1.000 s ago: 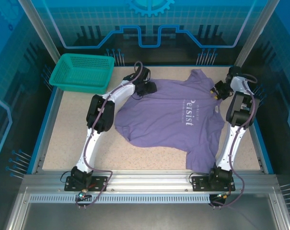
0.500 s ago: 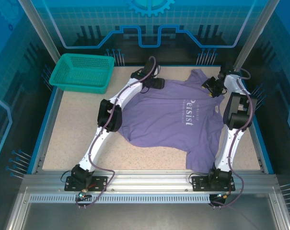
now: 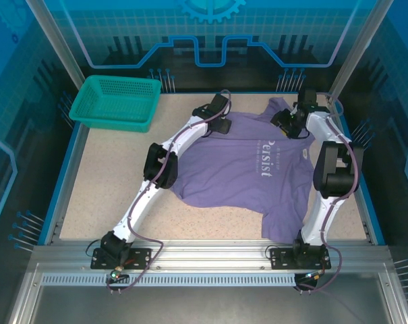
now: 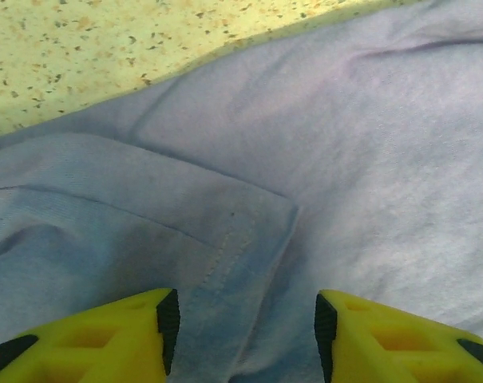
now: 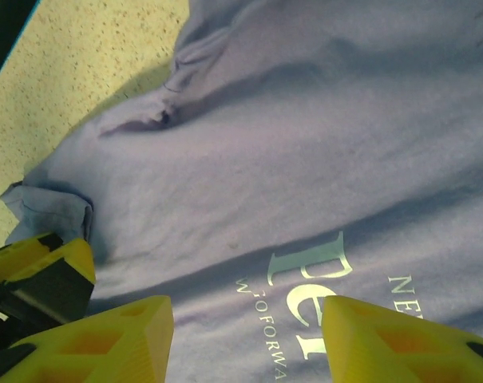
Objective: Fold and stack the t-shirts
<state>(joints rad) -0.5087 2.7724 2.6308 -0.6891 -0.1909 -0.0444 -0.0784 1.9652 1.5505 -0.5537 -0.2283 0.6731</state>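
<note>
Arms [image 3: 164, 164] mask parts of the shirt's [image 3: 247, 172] far edge. Lavender, lettered "Persist", it lies rumpled under the left gripper [image 4: 241, 319] and right gripper [image 5: 247, 329], jaws spread.

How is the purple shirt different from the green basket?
The soft lavender-purple fabric t-shirt lies flat mid-table; the teal plastic mesh basket stands in the far left corner. The t-shirt spreads wider than the basket and has white letters; the basket has holes. Both sit on the speckled table.
</note>
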